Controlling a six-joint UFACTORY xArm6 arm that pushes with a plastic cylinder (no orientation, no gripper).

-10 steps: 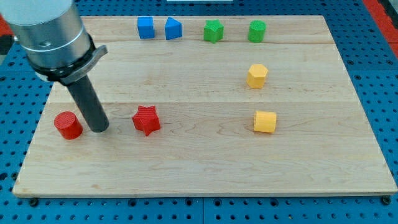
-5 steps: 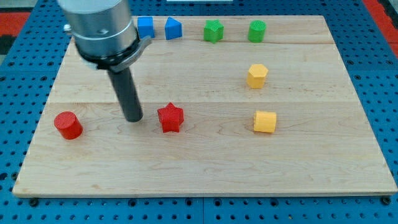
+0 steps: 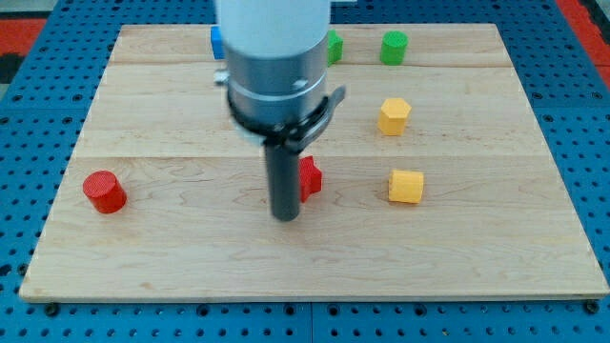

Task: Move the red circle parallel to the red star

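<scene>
Tip position: your tip stood on the board just to the view's left of the red star, touching it or very nearly; the rod hid the star's left part.
Holding state: your arm carried no jaws, only the rod, so it had hold of nothing.
Red circle: the red circle sat near the board's left edge, well apart from your tip and from the star.
Other blocks: a yellow block lay to the star's right, another yellow block above it, and a green block at the top; a blue block and a second green block showed only partly behind the arm.
Step in hand: by judgement, you were working at the star, not the circle; the circle's move was not yet done.
Next move: you would have needed to bring your tip round to the circle and push it level with the star.
</scene>
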